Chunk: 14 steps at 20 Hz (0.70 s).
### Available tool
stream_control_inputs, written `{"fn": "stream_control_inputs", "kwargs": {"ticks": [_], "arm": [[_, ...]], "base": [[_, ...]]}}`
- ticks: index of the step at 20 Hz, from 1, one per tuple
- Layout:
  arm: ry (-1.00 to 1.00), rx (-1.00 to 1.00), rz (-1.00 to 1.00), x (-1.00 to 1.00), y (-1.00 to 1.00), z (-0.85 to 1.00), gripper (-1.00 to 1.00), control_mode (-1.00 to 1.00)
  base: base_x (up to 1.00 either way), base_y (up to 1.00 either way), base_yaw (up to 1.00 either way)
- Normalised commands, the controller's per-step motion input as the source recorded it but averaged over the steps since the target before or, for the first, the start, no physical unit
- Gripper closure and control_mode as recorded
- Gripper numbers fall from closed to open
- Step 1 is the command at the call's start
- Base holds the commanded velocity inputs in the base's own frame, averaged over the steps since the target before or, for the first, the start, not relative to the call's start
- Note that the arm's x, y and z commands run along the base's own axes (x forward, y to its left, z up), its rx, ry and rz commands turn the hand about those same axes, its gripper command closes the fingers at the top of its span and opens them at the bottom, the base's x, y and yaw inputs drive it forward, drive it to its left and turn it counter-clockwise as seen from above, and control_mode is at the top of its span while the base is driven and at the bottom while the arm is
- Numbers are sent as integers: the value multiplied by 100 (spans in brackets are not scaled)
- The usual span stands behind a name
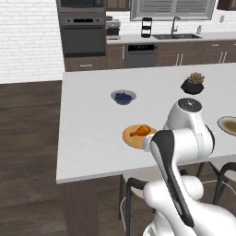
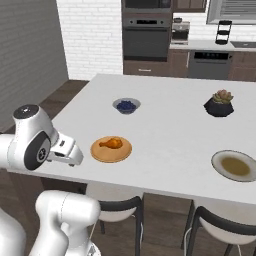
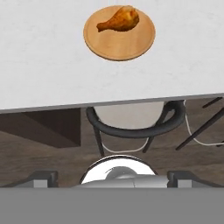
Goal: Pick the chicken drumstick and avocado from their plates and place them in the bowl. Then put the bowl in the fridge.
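White counter (image 2: 165, 130): drumstick (image 2: 111, 143) near front edge; claw (image 3: 112, 180) released, holding nothing.

The chicken drumstick (image 3: 119, 20) is glossy orange-brown, darker toward its thin bone end, and lies on a plain orange-tan plate (image 3: 131, 46) on the white, faintly speckled bench (image 3: 43, 65). At about two o'clock from that plate in the right base view, a black faceted pot (image 2: 218, 108) carries a green and pinkish succulent, while at twelve o'clock a small grey bowl (image 2: 126, 105) holds dark blue berries. The second plate (image 2: 217, 161), at three to four o'clock, is pale beige-grey with an olive-brown centre; below the bench, dark-framed chairs (image 3: 131, 124) with pale seats stand on dark brown plank flooring (image 1: 27, 138).
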Motion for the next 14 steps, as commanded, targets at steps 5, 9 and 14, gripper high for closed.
{"fn": "stream_control_inputs", "kwargs": {"ticks": [5,9,14], "arm": [[0,0,0,0,0,0,-100,100],[0,0,0,17,0,0,-100,-100],[8,0,-8,64,-4,11,-100,-100]], "base": [[44,0,0],[15,0,0],[0,0,0]]}}
